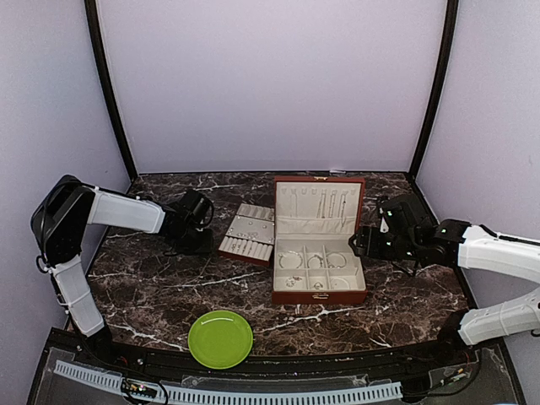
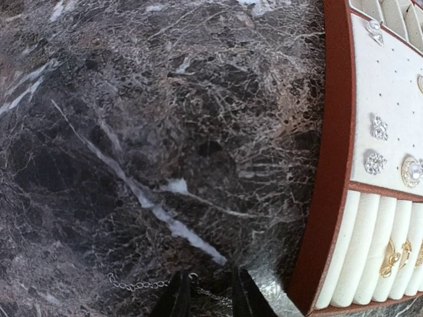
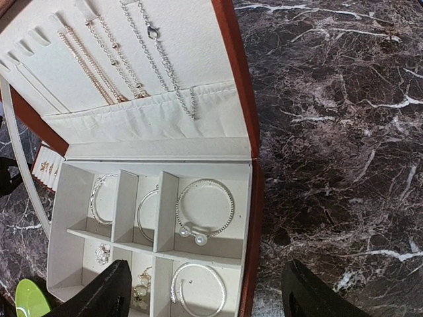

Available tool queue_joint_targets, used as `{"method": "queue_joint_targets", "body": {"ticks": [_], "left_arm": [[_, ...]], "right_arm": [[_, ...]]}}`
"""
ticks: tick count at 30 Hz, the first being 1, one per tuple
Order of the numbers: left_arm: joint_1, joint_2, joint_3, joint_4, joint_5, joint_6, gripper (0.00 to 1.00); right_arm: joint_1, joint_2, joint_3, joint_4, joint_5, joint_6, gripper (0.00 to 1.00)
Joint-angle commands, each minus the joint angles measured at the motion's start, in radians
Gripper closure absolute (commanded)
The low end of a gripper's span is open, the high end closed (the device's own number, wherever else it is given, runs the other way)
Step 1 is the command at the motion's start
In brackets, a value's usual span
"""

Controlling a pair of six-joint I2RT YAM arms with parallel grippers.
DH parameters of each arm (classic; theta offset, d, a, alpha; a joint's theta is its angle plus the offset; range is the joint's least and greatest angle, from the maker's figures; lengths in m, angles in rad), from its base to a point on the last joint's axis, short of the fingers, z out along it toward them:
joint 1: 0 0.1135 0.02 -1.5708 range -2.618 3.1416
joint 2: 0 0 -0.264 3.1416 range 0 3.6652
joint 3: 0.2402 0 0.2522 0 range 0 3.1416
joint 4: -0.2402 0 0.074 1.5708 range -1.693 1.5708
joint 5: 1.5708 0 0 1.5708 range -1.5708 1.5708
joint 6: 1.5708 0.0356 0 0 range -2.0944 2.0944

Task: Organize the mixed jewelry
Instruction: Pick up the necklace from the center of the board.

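Fine silvery chain (image 2: 135,285); veined marble table (image 2: 165,132).

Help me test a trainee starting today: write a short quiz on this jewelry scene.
1. True or false: jewelry lies on the round green plate.
2. The reddish-brown jewelry box is: A) shut, B) open with its lid upright, C) upside down.
3. What lies on the dark marble tabletop at the fingertips of the left claw?
Key: 1 false, the plate is bare. 2 B. 3 a thin silver chain.
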Motion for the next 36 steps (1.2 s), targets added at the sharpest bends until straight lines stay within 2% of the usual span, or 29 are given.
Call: {"method": "queue_joint_targets", "body": {"ticks": [1,8,15,21,26,29,36], "left_arm": [[0.007,0.012,-0.010,-0.083,-0.041,0.013,0.75],[0.007,0.017,-0.037,-0.093,-0.038,0.025,0.85],[0.007,0.011,-0.062,-0.092,-0.023,0.018,1.00],[0.006,-0.086,-0.170,0.007,0.061,0.031,1.00],[0.004,-0.236,-0.331,0.194,0.266,0.035,1.00],[0.004,-0.330,-0.404,0.289,0.344,0.019,1.00],[0.004,-0.461,-0.460,0.378,0.447,0.004,1.00]], "right_arm": [[-0.006,0.003,0.022,0.023,0.004,-0.005,0.22],[-0.006,0.002,0.020,0.030,0.001,-0.003,0.23],[-0.006,-0.020,0.014,0.022,0.014,0.001,0.23],[-0.006,-0.037,0.008,0.019,0.018,0.001,0.23],[-0.006,-0.046,-0.004,0.023,0.018,0.009,0.23],[-0.006,-0.049,-0.006,0.026,0.017,0.011,0.23],[-0.006,-0.056,-0.005,0.031,-0.005,0.020,0.23]]}}
